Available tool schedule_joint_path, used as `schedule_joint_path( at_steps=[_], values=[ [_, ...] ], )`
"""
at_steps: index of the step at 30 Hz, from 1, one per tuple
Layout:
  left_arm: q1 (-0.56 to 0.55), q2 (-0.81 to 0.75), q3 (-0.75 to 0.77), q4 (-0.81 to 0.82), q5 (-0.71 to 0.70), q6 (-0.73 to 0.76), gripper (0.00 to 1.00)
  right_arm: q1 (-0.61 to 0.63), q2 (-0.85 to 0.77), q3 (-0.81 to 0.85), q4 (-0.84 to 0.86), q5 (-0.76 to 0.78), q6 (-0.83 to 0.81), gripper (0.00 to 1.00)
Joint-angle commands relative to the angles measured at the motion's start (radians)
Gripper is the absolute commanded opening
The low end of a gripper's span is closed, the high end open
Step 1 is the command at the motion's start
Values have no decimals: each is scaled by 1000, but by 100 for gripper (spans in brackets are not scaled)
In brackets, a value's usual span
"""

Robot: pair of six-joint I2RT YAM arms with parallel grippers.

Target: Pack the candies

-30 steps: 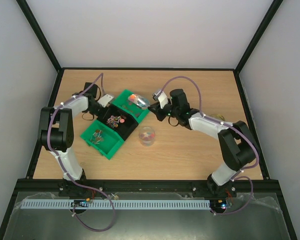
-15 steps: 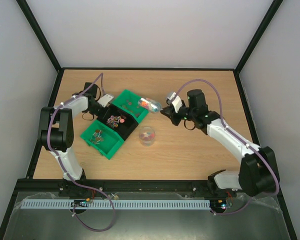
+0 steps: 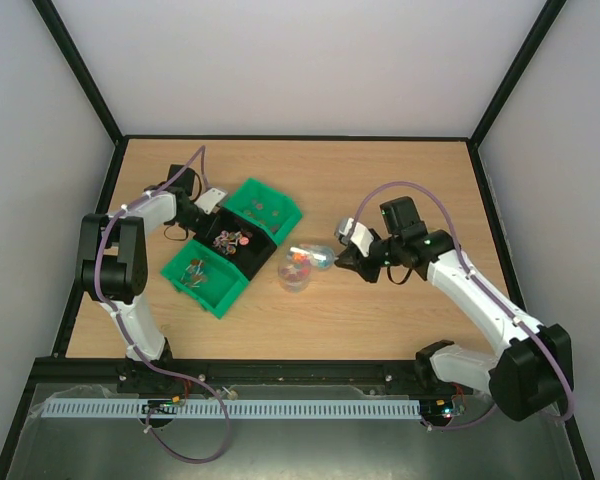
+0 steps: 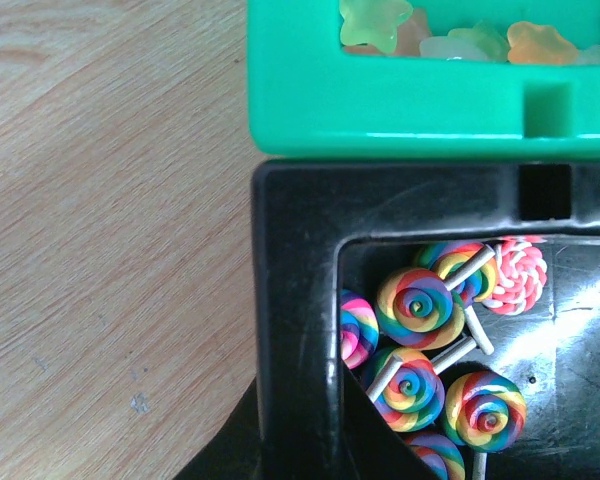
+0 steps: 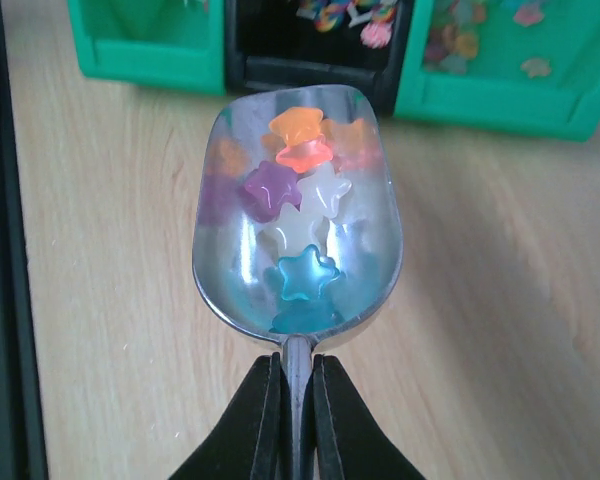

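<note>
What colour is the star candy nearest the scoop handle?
Blue: a translucent star-shaped candy in the silver metal scoop; right wrist view shows best.

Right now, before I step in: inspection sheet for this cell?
Surface: wooden table, no spills seen.
Job's things: star candies in metal scoop, over clear jar; more stars in green bin, swirl lollipops in black bin.
Clutter: nothing seen.
Grippers: right gripper shut on scoop handle; left gripper at black bin, jaw state unclear.
Cables: purple cables loop along both arms, no snag seen.
Surroundings: white walls, black frame.
</note>
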Motion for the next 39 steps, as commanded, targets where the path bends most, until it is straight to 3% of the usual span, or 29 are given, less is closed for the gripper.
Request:
schedule_joint_path(
  at_steps=[1,16,39],
  values=[
    [9,16,13,-20,5,-32,2,1,42,66,-212,-2,-87,1],
    [9,10,2,-1,-12,-44,2,133,208,228,-389,189,-64,1],
    [9,-4,-20,19,-11,-59,2,178,304,402,-514,346,-15,1]
  ],
)
